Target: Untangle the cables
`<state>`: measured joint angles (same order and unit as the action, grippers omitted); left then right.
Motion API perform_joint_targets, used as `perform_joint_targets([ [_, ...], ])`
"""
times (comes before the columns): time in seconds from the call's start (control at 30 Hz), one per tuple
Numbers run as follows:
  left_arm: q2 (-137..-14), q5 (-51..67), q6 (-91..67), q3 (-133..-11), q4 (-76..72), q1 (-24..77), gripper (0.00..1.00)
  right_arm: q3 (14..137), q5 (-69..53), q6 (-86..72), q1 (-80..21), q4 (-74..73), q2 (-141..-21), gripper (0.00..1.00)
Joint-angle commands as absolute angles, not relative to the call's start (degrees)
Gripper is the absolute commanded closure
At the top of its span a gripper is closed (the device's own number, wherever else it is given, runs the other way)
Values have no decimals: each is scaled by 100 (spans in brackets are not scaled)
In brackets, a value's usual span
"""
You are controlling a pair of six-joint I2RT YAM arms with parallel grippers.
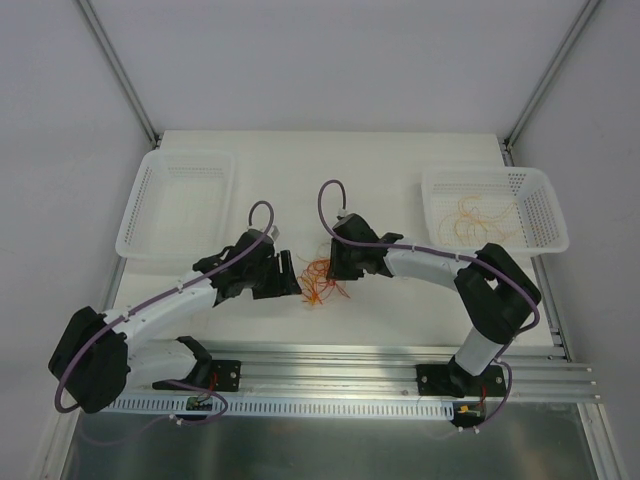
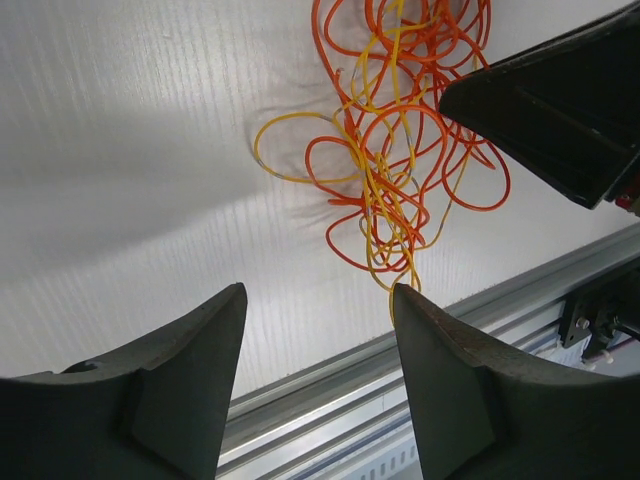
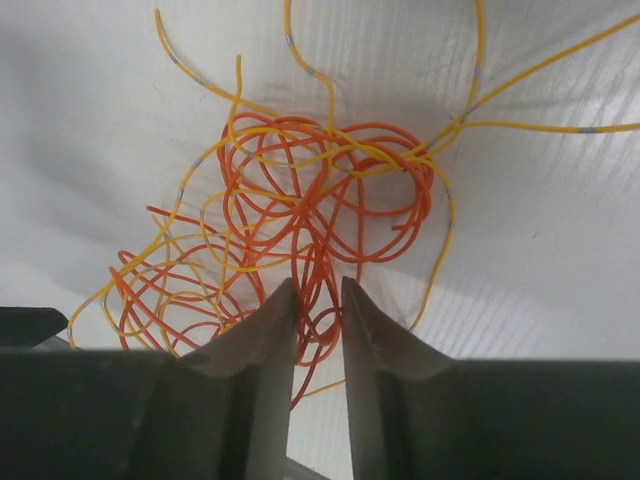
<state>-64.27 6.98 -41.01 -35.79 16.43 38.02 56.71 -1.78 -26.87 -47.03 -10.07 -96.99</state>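
Two arms [image 1: 160, 305] [image 1: 430, 262], two white baskets [image 1: 135, 215] [image 1: 542, 215], one tangle of red and yellow cables [image 1: 320, 280].

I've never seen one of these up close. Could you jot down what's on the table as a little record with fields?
Tangle: red-orange and yellow cables, on the table between the grippers
Left gripper: open, holding nothing
Right gripper: jaws narrowly apart, some cables between them
Right basket: a few loose strands inside
Left basket: no strands visible
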Motion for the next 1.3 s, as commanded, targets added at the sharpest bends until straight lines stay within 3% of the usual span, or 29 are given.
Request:
perform_joint_targets([
  [0.0,-6635,738,-4236,-3867,1556,3770,41,5757,-211,-2742,-4729,-765,-9677,75],
  [0.03,-6740,730,-4245,-3893,1556,3771,43,5739,-220,-2742,-4737,-765,-9668,81],
  [0.13,-6907,773,-4298,-3964,1451,3770,52,5704,-202,-2742,-4737,-765,-9642,86],
  [0.5,-7356,1089,-4438,-4008,1011,3771,69,5704,-193,-2733,-4746,-800,-9642,95],
  [0.6,-7383,1151,-4465,-4017,1002,3771,83,5704,-150,-2699,-4737,-835,-9624,100],
  [0.67,-7295,1125,-4430,-4008,1011,3771,100,5695,-71,-2672,-4737,-940,-9580,99],
  [0.8,-6691,758,-3965,-4191,1343,3692,100,5529,324,-2523,-4623,-1168,-9370,99],
  [1.0,-5706,142,-2867,-4719,2741,2568,100,4958,597,-2294,-3860,-1564,-8632,99],
  [1.27,-5221,-1544,-1741,-6168,3822,1978,100,4869,703,-1864,-2673,-2285,-7517,99],
])
